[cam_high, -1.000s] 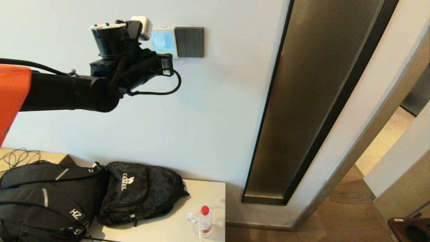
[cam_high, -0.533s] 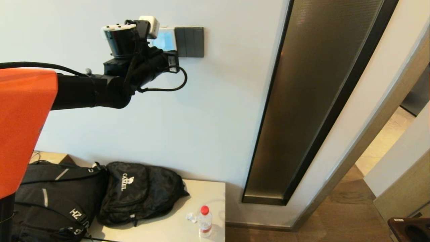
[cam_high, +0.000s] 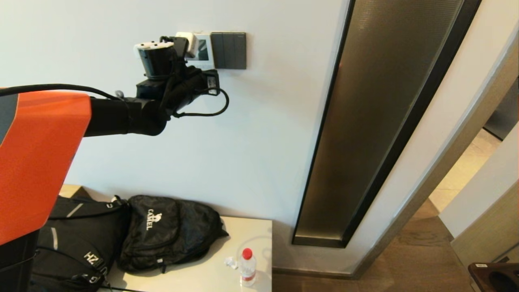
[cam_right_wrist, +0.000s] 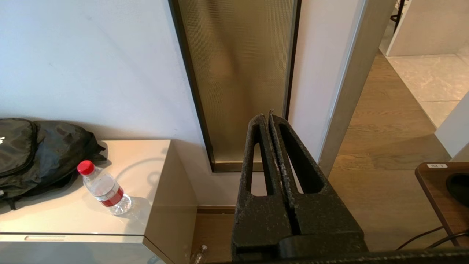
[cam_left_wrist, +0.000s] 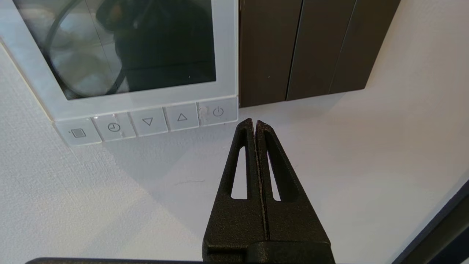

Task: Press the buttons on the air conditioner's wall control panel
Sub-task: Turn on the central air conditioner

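The air conditioner control panel (cam_high: 201,49) is mounted high on the white wall (cam_high: 251,142), directly beside a dark three-gang switch plate (cam_high: 230,50). Its dark screen (cam_left_wrist: 121,44) sits above a row of five buttons; the power button (cam_left_wrist: 218,111) is the one nearest the switch plate.

The left gripper (cam_left_wrist: 255,123) is raised to the panel with its fingers pressed together, holding nothing. In the left wrist view the closed fingertips sit just below the power button, near the panel's lower corner; contact with the wall cannot be determined.

The right gripper (cam_right_wrist: 266,117) is parked low, fingers pressed together and empty.

Below, a cabinet top (cam_high: 211,271) carries two black backpacks (cam_high: 121,239) and a red-capped water bottle (cam_high: 247,267).
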Robot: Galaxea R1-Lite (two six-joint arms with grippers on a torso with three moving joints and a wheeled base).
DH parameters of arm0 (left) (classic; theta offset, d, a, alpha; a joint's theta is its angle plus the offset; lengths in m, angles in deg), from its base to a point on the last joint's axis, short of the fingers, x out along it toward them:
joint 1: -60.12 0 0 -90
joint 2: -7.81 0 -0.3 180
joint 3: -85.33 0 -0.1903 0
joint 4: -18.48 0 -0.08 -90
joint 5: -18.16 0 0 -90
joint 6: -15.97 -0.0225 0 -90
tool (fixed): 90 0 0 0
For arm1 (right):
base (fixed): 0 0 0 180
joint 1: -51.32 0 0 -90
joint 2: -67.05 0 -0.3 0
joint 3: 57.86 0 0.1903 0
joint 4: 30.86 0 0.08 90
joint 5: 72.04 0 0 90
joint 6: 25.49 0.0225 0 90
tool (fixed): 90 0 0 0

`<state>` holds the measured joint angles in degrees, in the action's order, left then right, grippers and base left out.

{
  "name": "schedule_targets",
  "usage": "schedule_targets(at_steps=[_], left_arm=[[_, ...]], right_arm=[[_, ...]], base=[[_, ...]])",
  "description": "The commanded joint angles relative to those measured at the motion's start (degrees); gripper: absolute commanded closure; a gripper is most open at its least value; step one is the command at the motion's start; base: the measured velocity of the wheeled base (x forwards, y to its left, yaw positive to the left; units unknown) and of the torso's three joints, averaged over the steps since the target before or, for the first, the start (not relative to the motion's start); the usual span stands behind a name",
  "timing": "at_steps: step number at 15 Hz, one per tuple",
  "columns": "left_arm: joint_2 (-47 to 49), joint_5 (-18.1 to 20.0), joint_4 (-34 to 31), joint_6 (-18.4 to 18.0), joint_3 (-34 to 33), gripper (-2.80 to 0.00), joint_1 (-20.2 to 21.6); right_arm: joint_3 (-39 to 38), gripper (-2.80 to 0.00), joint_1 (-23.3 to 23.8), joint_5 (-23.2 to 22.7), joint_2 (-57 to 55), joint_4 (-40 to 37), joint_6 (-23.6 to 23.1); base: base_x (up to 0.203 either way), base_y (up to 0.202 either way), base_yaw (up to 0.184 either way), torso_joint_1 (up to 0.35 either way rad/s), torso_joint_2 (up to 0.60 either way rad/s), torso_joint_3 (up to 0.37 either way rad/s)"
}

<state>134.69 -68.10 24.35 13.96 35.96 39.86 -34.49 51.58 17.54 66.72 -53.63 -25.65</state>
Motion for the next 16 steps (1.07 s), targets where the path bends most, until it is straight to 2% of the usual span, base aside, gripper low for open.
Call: schedule_targets(at_steps=[1, 4, 10, 16], left_arm=[[0.4, 0.0, 0.1, 0.0, 0.6, 0.00, 0.4], [1.1, 0.0, -0.7, 0.0, 3.0, 0.00, 2.0], [1.2, 0.1, -1.0, -0.4, 3.0, 0.00, 2.6], [-1.3, 0.2, 0.7, -0.2, 0.4, 0.00, 2.5]], right_arm=[[-0.1, 0.00, 0.0, 0.0, 0.0, 0.0, -0.1], [-0.1, 0.00, 0.0, 0.0, 0.0, 0.0, 0.0], [-0.1, 0.00, 0.0, 0.0, 0.0, 0.0, 0.0], [-0.1, 0.00, 0.0, 0.0, 0.0, 0.0, 0.0]], base=[[0.000, 0.000, 0.000, 0.000, 0.00, 0.000], [0.000, 0.000, 0.000, 0.000, 0.00, 0.000], [0.000, 0.000, 0.000, 0.000, 0.00, 0.000], [0.000, 0.000, 0.000, 0.000, 0.00, 0.000]])
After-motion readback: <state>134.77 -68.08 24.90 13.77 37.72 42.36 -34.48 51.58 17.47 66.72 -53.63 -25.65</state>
